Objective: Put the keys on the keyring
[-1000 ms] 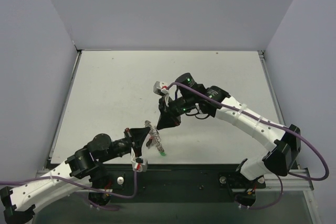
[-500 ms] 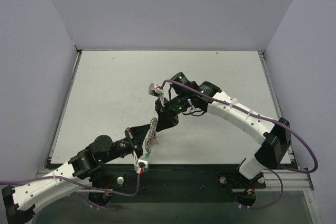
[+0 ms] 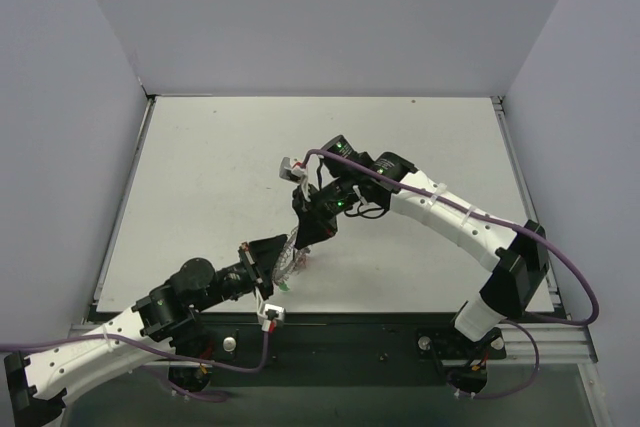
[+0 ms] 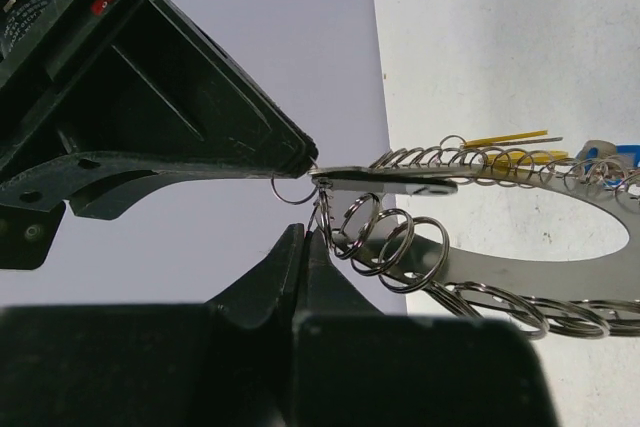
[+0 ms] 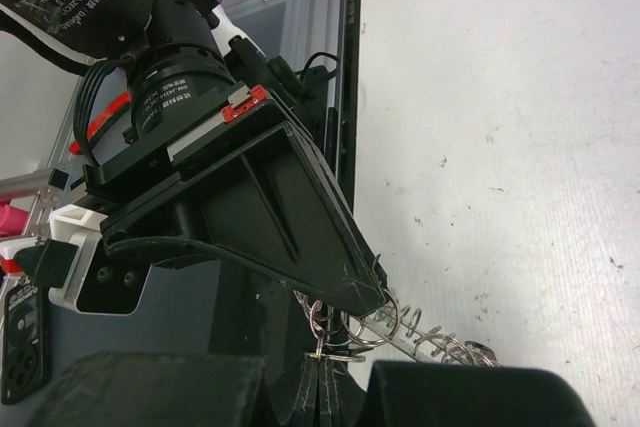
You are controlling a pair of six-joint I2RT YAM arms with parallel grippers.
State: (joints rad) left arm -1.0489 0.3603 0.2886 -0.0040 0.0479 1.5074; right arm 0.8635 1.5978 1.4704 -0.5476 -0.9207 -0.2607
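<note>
Near the middle of the worktop [image 3: 200,177], towards its near edge, the two arms meet. The left gripper [image 3: 283,265] reaches in from the near left and the right gripper [image 3: 303,240] from the far right, just behind it. The keyring [image 4: 520,247] sits between their tips, above the worktop. In the left wrist view it stretches out to the right of the left gripper, with the right gripper touching its upper rim from the left. The keys [image 4: 505,137] lie beyond the ring's far rim, further right.
</note>
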